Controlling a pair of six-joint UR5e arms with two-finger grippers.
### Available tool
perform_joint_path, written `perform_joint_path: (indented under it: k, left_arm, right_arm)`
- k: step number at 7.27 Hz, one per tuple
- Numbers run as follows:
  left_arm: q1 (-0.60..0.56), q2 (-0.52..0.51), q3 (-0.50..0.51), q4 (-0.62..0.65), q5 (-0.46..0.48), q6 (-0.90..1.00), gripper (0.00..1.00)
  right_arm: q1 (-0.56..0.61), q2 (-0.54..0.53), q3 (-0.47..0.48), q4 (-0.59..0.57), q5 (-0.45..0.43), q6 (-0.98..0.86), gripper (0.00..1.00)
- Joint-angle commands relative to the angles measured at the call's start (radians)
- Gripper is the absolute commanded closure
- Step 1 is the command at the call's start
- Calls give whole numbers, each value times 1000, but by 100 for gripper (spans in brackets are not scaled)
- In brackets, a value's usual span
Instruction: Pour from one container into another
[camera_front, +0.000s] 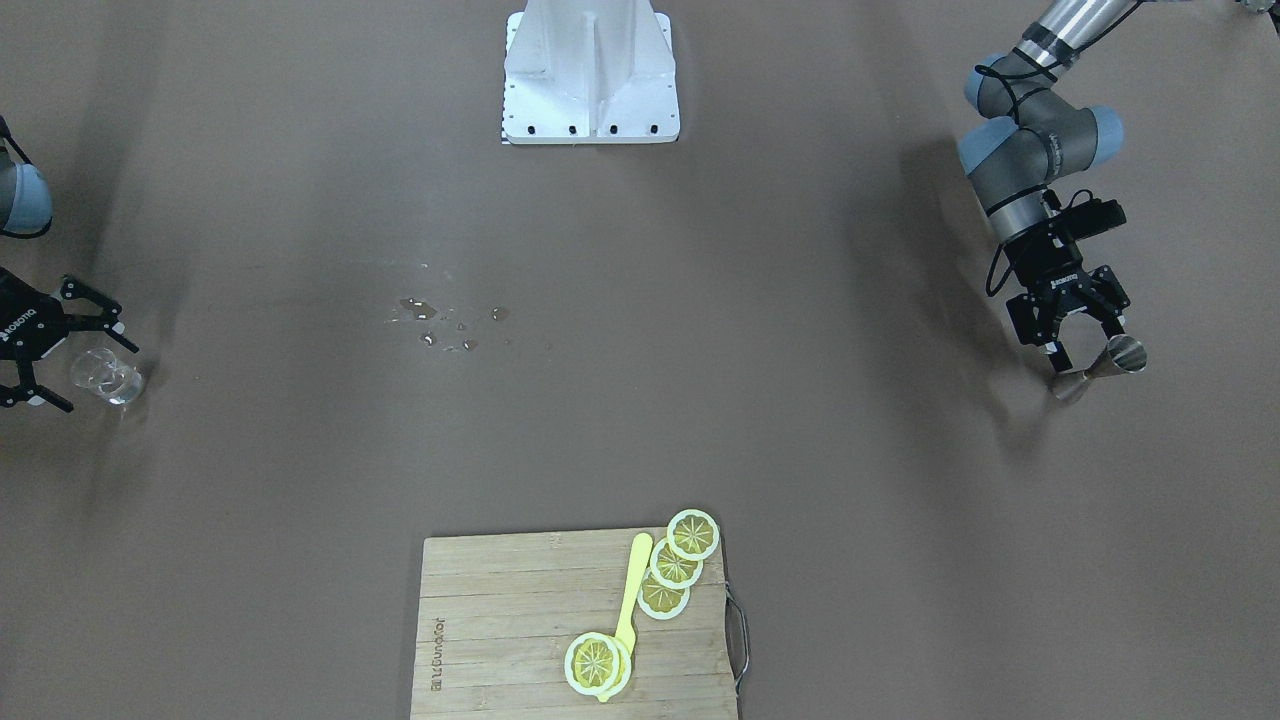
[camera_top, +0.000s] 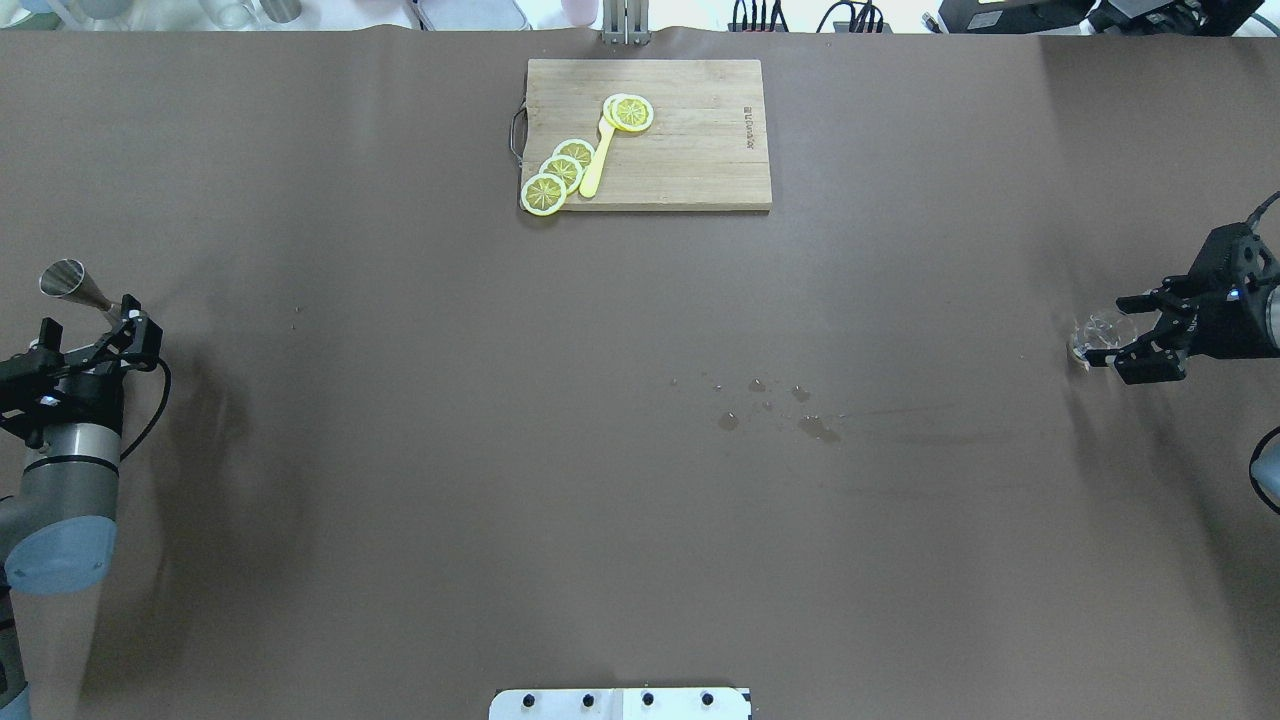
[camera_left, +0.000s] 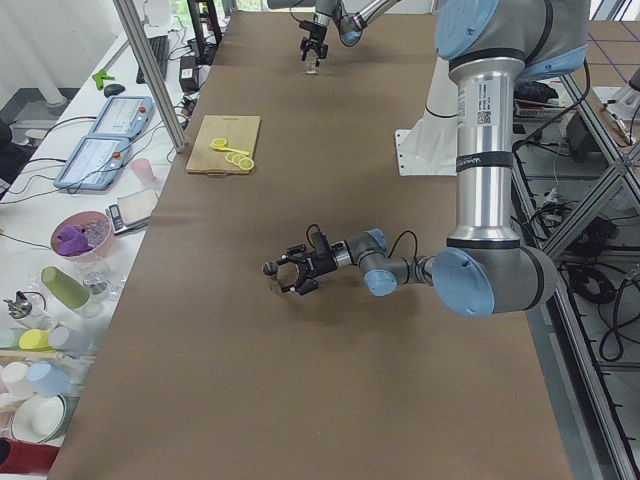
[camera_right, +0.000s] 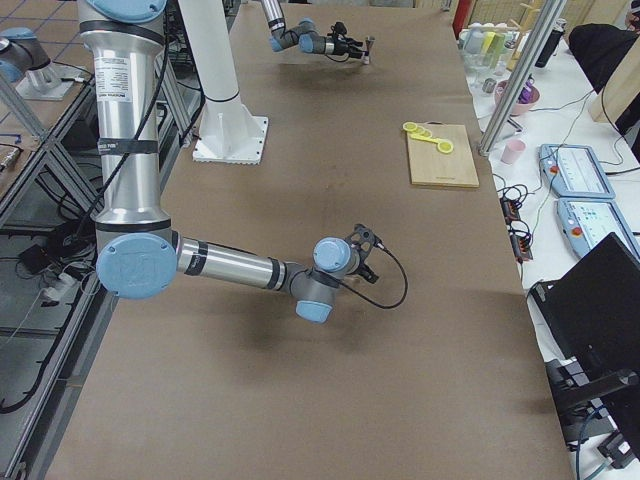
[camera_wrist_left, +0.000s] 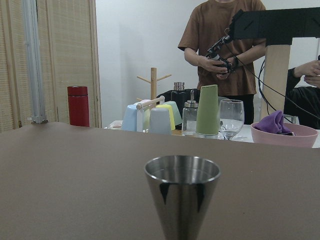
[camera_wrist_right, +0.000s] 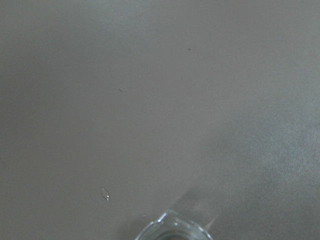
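On the brown, droplet-flecked table (camera_top: 400, 450), both hands gape: left hand (camera_front: 1088, 345) around jigger (camera_front: 1108, 360), right hand (camera_front: 97, 378) around glass (camera_front: 108, 376).

The tabletop (camera_front: 250, 560) held one steel jigger (camera_front: 1100, 368) and one clear glass (camera_front: 105, 376). One wooden cutting board (camera_front: 500, 600) carried four plainly visible lemon slices (camera_front: 692, 534) and one yellow utensil (camera_front: 633, 580). Two end effectors showed, the left end effector (camera_front: 1085, 340) and the right end effector (camera_top: 1125, 338). Spilled droplets (camera_front: 418, 308) numbered several, too small to count exactly

Silver jigger (camera_front: 1098, 368), clear glass (camera_front: 105, 378), brown table (camera_front: 800, 450), tan board (camera_front: 500, 600), 4 yellow lemon slices (camera_front: 675, 565).
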Motion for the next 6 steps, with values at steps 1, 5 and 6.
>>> perform_joint_path:
  k: [1,5,6]
  left_arm:
    - [-26,-19,20,5,-19,-1,3]
    - [-32,-41,37,5,-19,-9,23]
    - [-34,-45,37,5,-19,-9,37]
  right_arm:
    - [-2,-3,-6,33,-55,8,0]
    - [-63,4,-29,108,-124,82,0]
    - [-70,4,-31,120,-133,92,0]
